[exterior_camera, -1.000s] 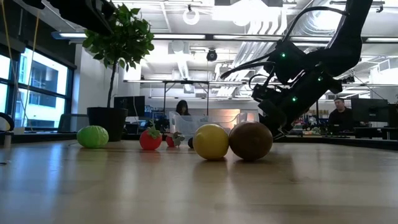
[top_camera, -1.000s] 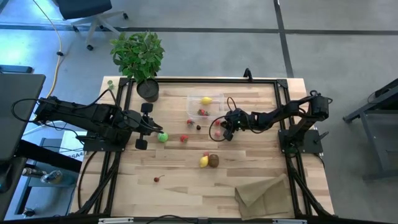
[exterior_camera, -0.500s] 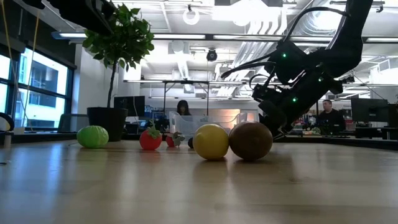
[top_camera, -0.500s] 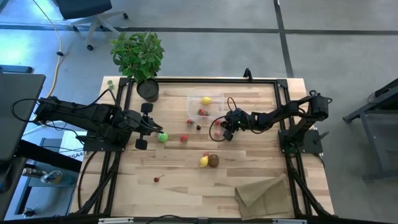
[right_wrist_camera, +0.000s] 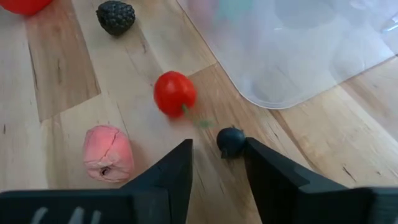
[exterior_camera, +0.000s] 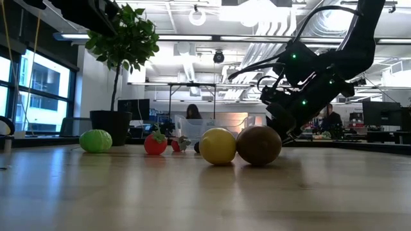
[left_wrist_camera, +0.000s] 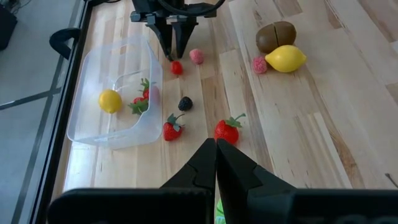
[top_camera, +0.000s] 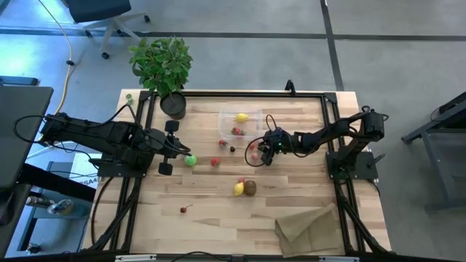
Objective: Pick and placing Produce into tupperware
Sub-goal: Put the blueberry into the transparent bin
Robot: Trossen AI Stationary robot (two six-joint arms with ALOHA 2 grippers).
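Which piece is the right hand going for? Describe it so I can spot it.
Start at the tupperware; just off its rounded corner, the open right hand frames a tiny dark blue berry. It is smaller and darker than the red berry and pink one beside it.

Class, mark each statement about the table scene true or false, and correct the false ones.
1. A lemon lies inside the tupperware. True.
2. The kiwi sits in the tupperware. False: it rests on the table beside the second lemon.
3. The right gripper is open over a small dark berry. True.
4. The left gripper holds a strawberry. False: it is shut and empty.
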